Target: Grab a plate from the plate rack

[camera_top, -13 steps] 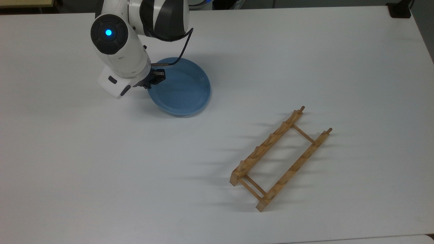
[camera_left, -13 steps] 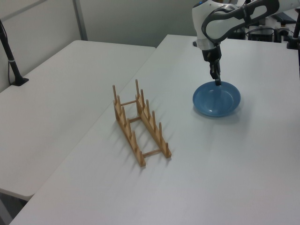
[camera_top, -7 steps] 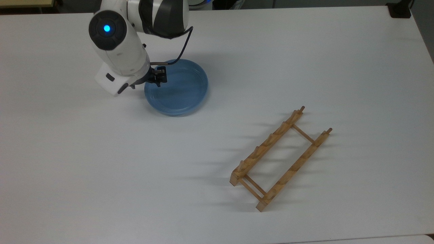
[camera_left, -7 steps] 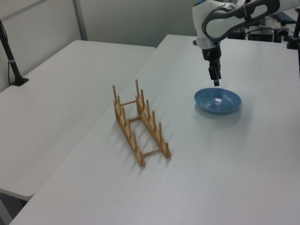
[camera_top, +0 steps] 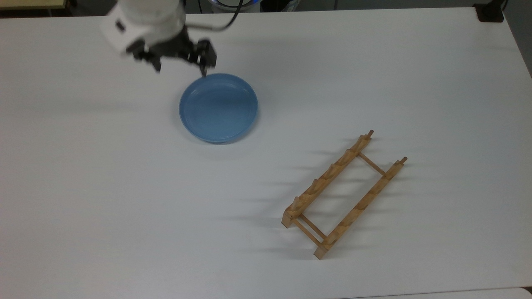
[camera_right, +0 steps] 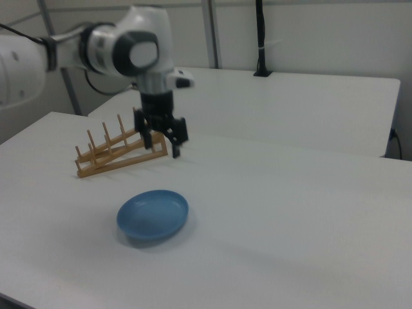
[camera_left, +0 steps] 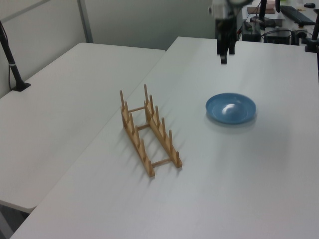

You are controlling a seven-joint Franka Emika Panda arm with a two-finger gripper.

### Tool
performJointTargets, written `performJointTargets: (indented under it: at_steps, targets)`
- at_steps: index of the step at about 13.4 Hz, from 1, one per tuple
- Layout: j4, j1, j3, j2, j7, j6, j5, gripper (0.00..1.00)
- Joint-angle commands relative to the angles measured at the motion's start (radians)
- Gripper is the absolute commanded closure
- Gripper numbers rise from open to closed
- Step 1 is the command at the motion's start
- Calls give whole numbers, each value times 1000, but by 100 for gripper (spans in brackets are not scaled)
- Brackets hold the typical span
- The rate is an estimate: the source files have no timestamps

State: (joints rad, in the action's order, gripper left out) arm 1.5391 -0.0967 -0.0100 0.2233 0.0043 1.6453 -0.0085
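The plate (camera_top: pixel 218 108) lies flat on the white table (camera_top: pixel 374 74), right way up, well apart from the plate rack (camera_top: pixel 343 195), whose slots hold nothing; in the left view the plate (camera_left: pixel 231 108) sits off to the left view's right of the rack (camera_left: pixel 148 130), and in the right view it (camera_right: pixel 153 215) lies in front of the rack (camera_right: pixel 119 152). The gripper (camera_top: pixel 178 58) hangs in the air above the plate's far edge in the top view, its two fingers spread apart and holding nothing; in the right view the gripper (camera_right: pixel 162 138) is clearly raised off the plate.

By my reading the task's work is done: the plate is out of the rack and set down, and the step in hand is the arm's retreat; the next move likely calls only for lifting clear without brushing the plate's rim.

Half a second ago the gripper was low over the plate's edge nearest the top view's left; it has since risen and drawn back toward the top view's upper edge, and the plate has settled level, shifted very slightly.
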Motion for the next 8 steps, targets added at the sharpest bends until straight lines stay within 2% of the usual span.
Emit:
performJointTargets:
  at_steps: [1, 5, 8]
  targets:
    - [-27, 46, 2, -123, 124, -158, 19, 0]
    - [-31, 100, 2, -194, 172, -228, 18, 0]
    - [-28, 109, 4, -211, 120, -191, 19, 0]
